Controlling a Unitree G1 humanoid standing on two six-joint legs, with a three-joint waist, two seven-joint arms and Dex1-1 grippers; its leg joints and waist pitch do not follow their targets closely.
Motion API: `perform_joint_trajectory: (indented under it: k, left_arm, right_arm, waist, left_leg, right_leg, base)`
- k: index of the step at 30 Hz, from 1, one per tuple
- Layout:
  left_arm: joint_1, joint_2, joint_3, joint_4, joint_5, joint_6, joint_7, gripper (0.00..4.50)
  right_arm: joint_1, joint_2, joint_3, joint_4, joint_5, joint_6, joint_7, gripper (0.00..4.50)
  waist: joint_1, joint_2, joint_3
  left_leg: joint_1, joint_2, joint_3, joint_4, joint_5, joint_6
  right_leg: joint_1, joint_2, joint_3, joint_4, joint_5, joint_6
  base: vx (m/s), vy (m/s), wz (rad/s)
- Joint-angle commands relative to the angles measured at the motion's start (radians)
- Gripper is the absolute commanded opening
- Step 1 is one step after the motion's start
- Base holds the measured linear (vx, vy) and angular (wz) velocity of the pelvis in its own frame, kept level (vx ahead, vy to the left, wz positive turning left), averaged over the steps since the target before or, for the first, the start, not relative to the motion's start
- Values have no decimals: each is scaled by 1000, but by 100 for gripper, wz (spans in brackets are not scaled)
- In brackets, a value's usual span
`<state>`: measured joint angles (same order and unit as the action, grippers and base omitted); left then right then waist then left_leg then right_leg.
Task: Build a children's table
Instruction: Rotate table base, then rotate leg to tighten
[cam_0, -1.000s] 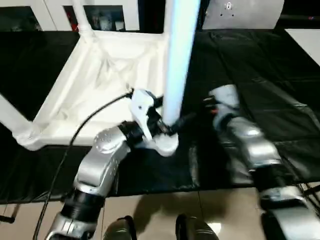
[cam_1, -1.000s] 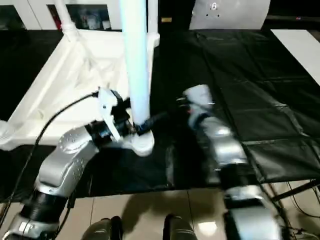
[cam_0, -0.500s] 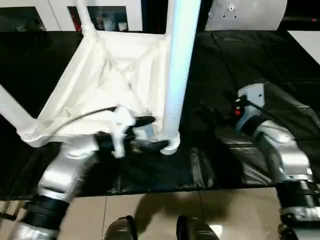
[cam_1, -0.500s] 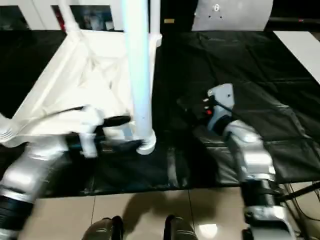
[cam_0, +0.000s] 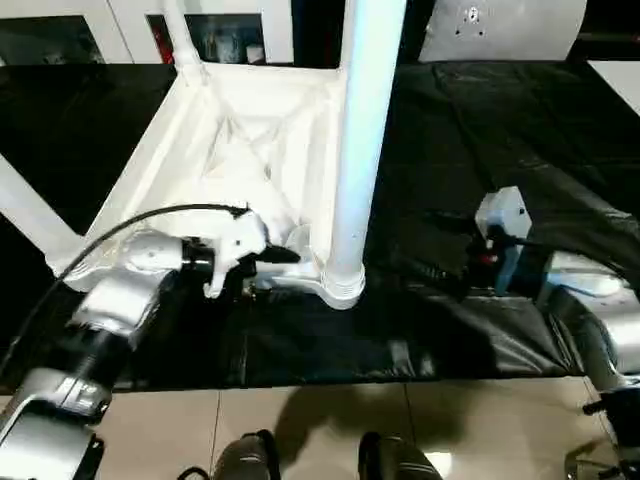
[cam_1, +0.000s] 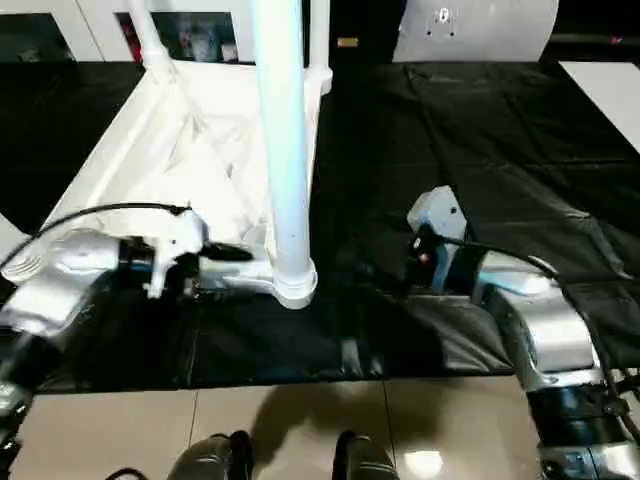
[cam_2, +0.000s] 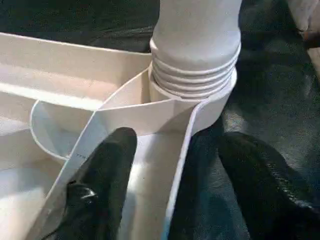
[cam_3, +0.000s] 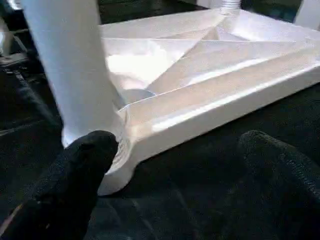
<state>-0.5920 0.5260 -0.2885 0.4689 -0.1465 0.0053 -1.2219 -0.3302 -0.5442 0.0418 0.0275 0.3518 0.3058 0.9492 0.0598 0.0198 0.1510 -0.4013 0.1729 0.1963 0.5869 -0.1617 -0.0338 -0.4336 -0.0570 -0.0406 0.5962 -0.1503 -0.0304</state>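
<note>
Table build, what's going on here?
The humanoid is assembling the white children's table, which lies upside down on a black mat. A leg stands upright in the near corner socket; other legs are seated at other corners. The left end effector straddles the tabletop's rim beside that socket, one finger inside the frame and one outside. The right end effector is open, off to the right, gripping nothing.
</note>
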Motion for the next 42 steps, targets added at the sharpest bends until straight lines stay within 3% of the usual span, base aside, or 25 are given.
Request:
perform_joint_trajectory:
  k: [1,6,7,8,9,12,13,15,17,18,20,21,23,25,28,31,36,42]
  left_arm:
    - [-17,1,-12,28,28,-30,-12,278]
    - [-58,-21,-15,108,48,-79,-16,262]
    - [-61,-22,-15,118,50,-84,-20,237]
    - [-66,-21,-18,135,56,-94,-28,232]
    - [-69,-21,-19,144,58,-99,-31,232]
    - [-73,-24,-19,158,62,-108,-35,227]
    - [-76,-28,-18,169,66,-116,-36,196]
    - [-81,-33,-17,188,72,-129,-39,190]
    - [-84,-35,-18,199,79,-138,-43,183]
    - [-85,-36,-18,204,81,-141,-45,152]
    - [-86,-37,-17,207,82,-143,-47,145]
    - [-87,-37,-17,210,83,-145,-49,144]
    - [-92,-39,-17,221,88,-151,-53,136]
    - [-96,-39,-19,229,94,-158,-58,107]
    - [-102,-42,-20,242,100,-167,-68,92]
    - [-105,-43,-21,245,99,-167,-82,62]
    - [-106,-44,-16,240,90,-156,-102,29]
    - [-102,-47,-8,235,81,-140,-126,2]
  right_arm:
    - [16,-12,12,-35,9,23,19,450]
    - [43,-18,7,-95,59,92,27,450]
    - [43,-13,0,-96,71,99,24,450]
    - [40,8,-30,-111,145,164,21,450]
    - [41,14,-38,-120,170,185,23,450]
    - [52,16,-39,-154,198,236,14,450]
    - [63,18,-38,-182,223,296,-3,450]
    - [68,20,-45,-201,254,347,-16,450]
    - [73,7,-35,-223,251,346,-8,450]
    - [79,-12,-14,-237,214,298,17,450]
    - [84,-25,1,-246,187,262,35,450]
    - [86,-26,-4,-252,215,252,71,450]
    - [93,-35,-16,-273,258,277,103,450]
    - [103,-47,-5,-289,255,282,116,450]
    - [114,-62,15,-306,237,288,113,450]
    - [123,-93,55,-298,175,257,112,450]
    - [126,-123,79,-298,129,232,129,450]
    - [127,-136,92,-289,119,216,139,450]
  waist:
    - [5,6,-84]
    - [8,7,-84]
    - [10,16,-81]
    - [9,10,-82]
    - [9,10,-82]
    - [11,13,-78]
    - [11,13,-75]
    - [12,14,-75]
    - [13,13,-74]
    - [13,14,-72]
    - [14,11,-71]
    - [14,12,-70]
    - [15,12,-68]
    - [16,12,-68]
    - [16,10,-64]
    - [16,11,-63]
    - [16,10,-63]
    - [13,8,-69]
  left_leg:
    - [32,54,-26,-65,-209,62]
    - [31,54,-27,-65,-206,66]
    - [31,53,-28,-65,-209,66]
    - [30,54,-27,-66,-211,63]
    - [30,51,-27,-65,-210,69]
    - [30,55,-28,-67,-211,65]
    - [30,54,-28,-69,-212,63]
    - [30,55,-29,-70,-222,56]
    - [32,55,-30,-72,-229,47]
    - [33,55,-29,-73,-242,40]
    - [33,56,-30,-74,-254,31]
    - [33,55,-30,-75,-261,35]
    - [31,56,-30,-75,-261,42]
    - [32,56,-31,-76,-263,43]
    - [33,56,-32,-79,-273,36]
    - [34,56,-33,-79,-285,28]
    - [34,57,-33,-80,-289,29]
    - [29,58,-31,-78,-245,47]
  right_leg:
    - [60,-82,45,-72,-264,-222]
    - [61,-82,45,-72,-245,-223]
    - [60,-83,44,-72,-247,-225]
    - [61,-84,44,-72,-244,-228]
    - [64,-83,44,-75,-244,-230]
    - [60,-83,43,-74,-257,-225]
    - [58,-82,43,-75,-265,-222]
    - [58,-85,43,-78,-290,-216]
    - [56,-86,44,-80,-312,-207]
    - [54,-87,44,-82,-328,-201]
    - [53,-88,45,-82,-344,-188]
    - [53,-91,47,-86,-356,-184]
    - [53,-92,47,-88,-371,-181]
    - [52,-89,46,-88,-374,-181]
    - [50,-90,48,-91,-404,-172]
    - [47,-93,48,-95,-435,-163]
    - [47,-93,49,-95,-429,-163]
    - [54,-91,48,-83,-320,-199]
  base:
    - [0,0,0]
    - [0,0,0]
    - [0,0,0]
    - [0,0,0]
    - [0,0,0]
    - [0,0,0]
    - [0,0,0]
    - [0,0,0]
    - [0,0,0]
    - [0,0,0]
    - [0,0,0]
    - [0,0,0]
    - [0,0,0]
    - [0,0,0]
    - [0,0,0]
    - [0,0,0]
    - [0,0,0]
    - [0,0,0]
